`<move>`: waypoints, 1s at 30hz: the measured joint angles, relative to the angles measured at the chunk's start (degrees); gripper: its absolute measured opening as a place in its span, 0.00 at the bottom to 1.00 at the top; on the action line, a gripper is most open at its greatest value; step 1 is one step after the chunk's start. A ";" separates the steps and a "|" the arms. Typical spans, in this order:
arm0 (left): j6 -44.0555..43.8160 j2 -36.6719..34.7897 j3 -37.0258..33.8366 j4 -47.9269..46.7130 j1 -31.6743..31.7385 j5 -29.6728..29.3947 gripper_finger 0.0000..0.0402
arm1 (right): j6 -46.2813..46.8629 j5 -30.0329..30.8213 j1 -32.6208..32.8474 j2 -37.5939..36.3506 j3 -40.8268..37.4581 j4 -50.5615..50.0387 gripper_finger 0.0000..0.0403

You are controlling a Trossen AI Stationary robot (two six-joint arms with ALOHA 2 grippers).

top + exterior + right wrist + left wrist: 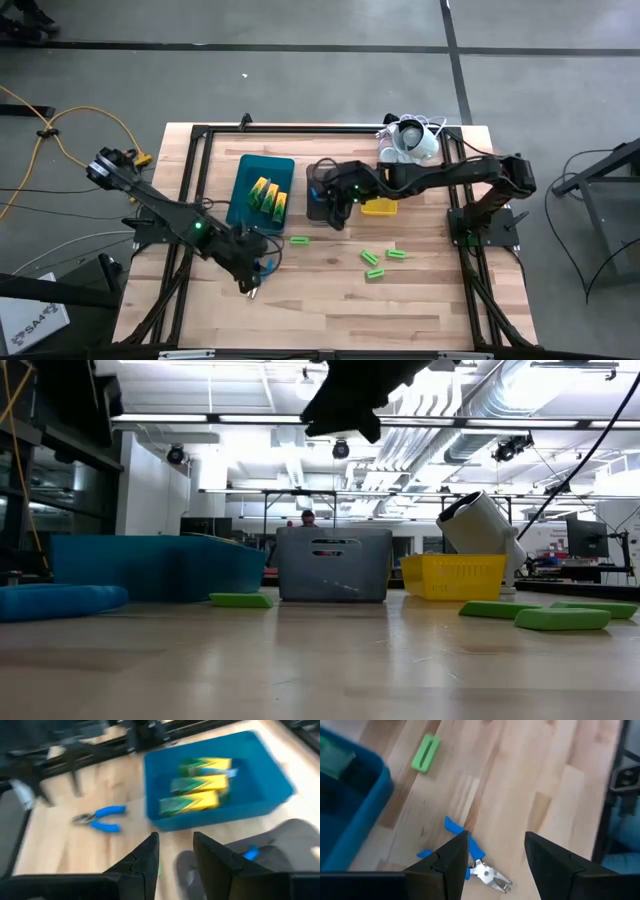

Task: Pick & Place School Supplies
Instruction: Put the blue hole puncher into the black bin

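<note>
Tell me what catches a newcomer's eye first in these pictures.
The teal tray at the table's back left stands out, holding three yellow-and-green boxes. Bright green sticks lie scattered on the bare wood toward the right. Near the front, the left gripper hangs part open well above the blue-handled pliers, while the right gripper hovers over the grey tray.
</note>
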 joint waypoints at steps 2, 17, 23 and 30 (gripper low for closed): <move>-3.11 2.18 0.00 -0.13 0.00 0.00 0.47 | -0.03 -2.24 0.91 -0.20 0.00 -0.62 0.28; -17.89 17.95 0.00 -1.16 3.47 1.85 0.47 | -0.03 -8.51 12.03 -3.13 0.00 -1.58 0.28; -18.87 19.98 0.00 0.56 3.94 4.04 0.47 | -0.02 -5.02 15.63 -5.36 0.00 -1.50 0.28; -19.53 20.25 0.00 3.82 3.76 4.76 0.47 | 0.00 -1.58 18.15 -6.84 0.00 -2.18 0.28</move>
